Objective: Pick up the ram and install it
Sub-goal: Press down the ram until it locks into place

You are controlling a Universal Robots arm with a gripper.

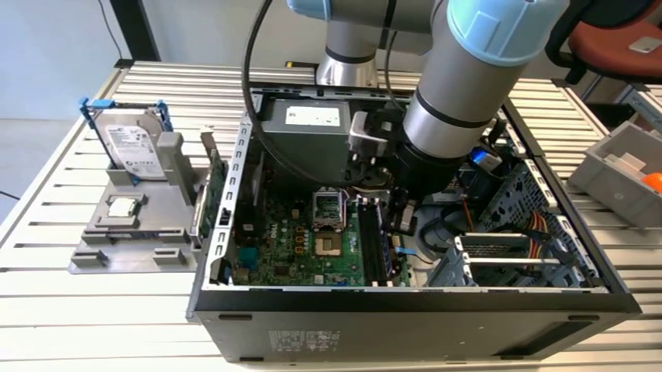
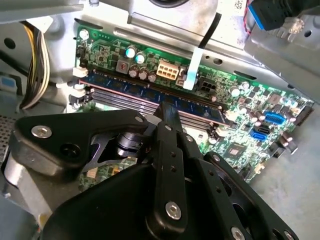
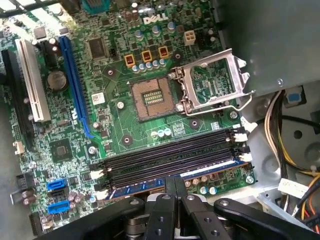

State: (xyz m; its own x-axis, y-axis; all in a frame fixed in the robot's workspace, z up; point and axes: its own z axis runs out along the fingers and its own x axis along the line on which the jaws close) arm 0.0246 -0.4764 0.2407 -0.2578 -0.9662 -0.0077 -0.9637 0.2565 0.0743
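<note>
The ram (image 2: 125,89) is a long dark-blue stick lying along the outermost of the black memory slots (image 3: 170,155) on the green motherboard (image 3: 115,65). In the first wrist view the ram (image 3: 142,190) shows as a blue strip just in front of the fingers. My gripper (image 2: 167,111) is down inside the open computer case (image 1: 414,298), its two black fingers closed together on the stick's upper edge near its middle. The gripper (image 3: 174,182) sits right over that slot. In the exterior view the arm reaches into the case, with the gripper (image 1: 398,213) low over the board.
A power supply (image 1: 310,124) and cable bundles (image 2: 32,65) crowd the case beside the slots. The CPU socket (image 3: 150,97) stands open with its bracket (image 3: 212,82) lifted. Outside, a grey stand holds a hard drive (image 1: 135,143) and a green card (image 1: 215,198). A grey bin (image 1: 621,167) sits at the exterior view's right.
</note>
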